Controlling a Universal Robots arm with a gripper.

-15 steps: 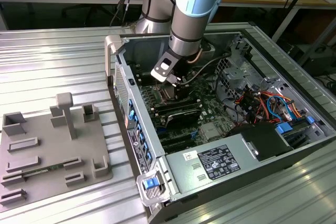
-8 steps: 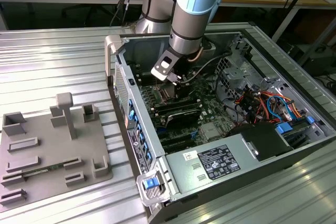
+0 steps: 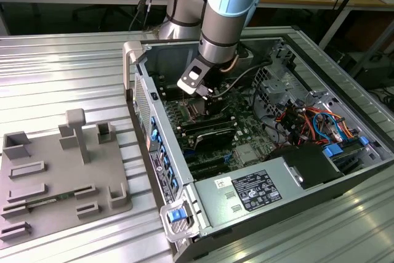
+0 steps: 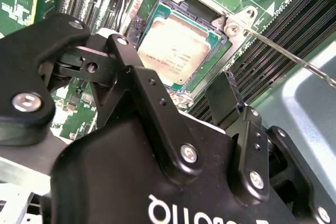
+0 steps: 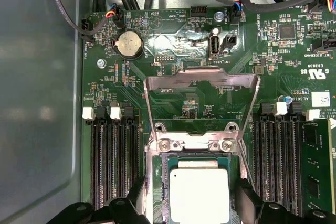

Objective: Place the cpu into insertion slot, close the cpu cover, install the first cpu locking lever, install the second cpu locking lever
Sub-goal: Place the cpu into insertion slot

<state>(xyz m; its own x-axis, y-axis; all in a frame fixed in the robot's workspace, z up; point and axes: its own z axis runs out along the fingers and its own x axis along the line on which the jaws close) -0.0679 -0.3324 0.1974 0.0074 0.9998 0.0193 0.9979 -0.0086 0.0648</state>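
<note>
Fingers (image 5: 247,200): black, spread wide to either side of the chip and apart from it, holding nothing. The chip's weight appears to rest on the socket alone.
Gripper (image 5: 192,205): hangs low over the socket, inside the case.
Cpu (image 5: 199,192): silver top face up, lying flat and square in the insertion slot. It looks seated rather than perched on an edge.
Insertion slot (image 4: 191,9): dark socket wall showing as a narrow band around the chip, so this step reads as done.
Cpu cover (image 5: 202,81): silver frame swung up on its hinge just beyond the chip and standing off the socket. This leaves the way down open, and the cover is not yet closed.
Locking lever (image 4: 283,51): thin wire rod sticking out from the socket corner, unhooked, probably so the frame can swing.
Memory slots (image 5: 113,161): long black rows flanking the socket on both sides.
Motherboard (image 5: 173,30): green, lying flat in the case floor.
Computer case (image 3: 157,146): on its side with the panel off, giving access from above.
Arm (image 3: 225,10): reaches down into the case.
Table (image 3: 61,66): ribbed metal, carrying the case.
Grey fixture plate (image 3: 55,177): on the exterior view's left, well apart from the case.
</note>
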